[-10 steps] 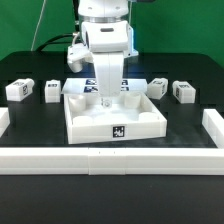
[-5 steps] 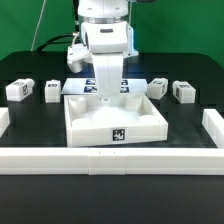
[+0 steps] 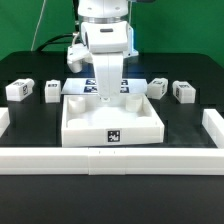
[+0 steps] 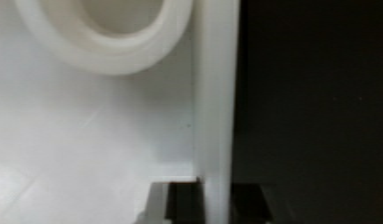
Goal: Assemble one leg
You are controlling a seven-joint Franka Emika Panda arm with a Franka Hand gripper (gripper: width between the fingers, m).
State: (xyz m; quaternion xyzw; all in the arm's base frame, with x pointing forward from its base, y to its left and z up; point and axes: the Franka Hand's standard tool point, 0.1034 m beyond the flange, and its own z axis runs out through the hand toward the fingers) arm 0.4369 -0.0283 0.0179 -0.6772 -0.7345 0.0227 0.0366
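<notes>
Four small white legs with tags lie on the black table: two at the exterior view's left (image 3: 17,89) (image 3: 52,91) and two at its right (image 3: 157,87) (image 3: 183,91). The large square white panel (image 3: 75,125) lies in the middle with its tag facing front. My gripper (image 3: 107,97) is down at the panel's far wall. In the wrist view my gripper (image 4: 218,192) straddles that thin wall (image 4: 214,100), one dark finger (image 4: 179,200) on each side and pressed against it. A round corner hole (image 4: 108,30) of the panel shows beside the wall. No leg is held.
The marker board (image 3: 82,87) lies behind the panel, partly hidden by the arm. A low white fence runs along the table's front (image 3: 110,160), with side pieces at the left (image 3: 4,120) and right (image 3: 213,125).
The panel has slid a little toward the front fence with my gripper on its far wall. The legs have not moved.
</notes>
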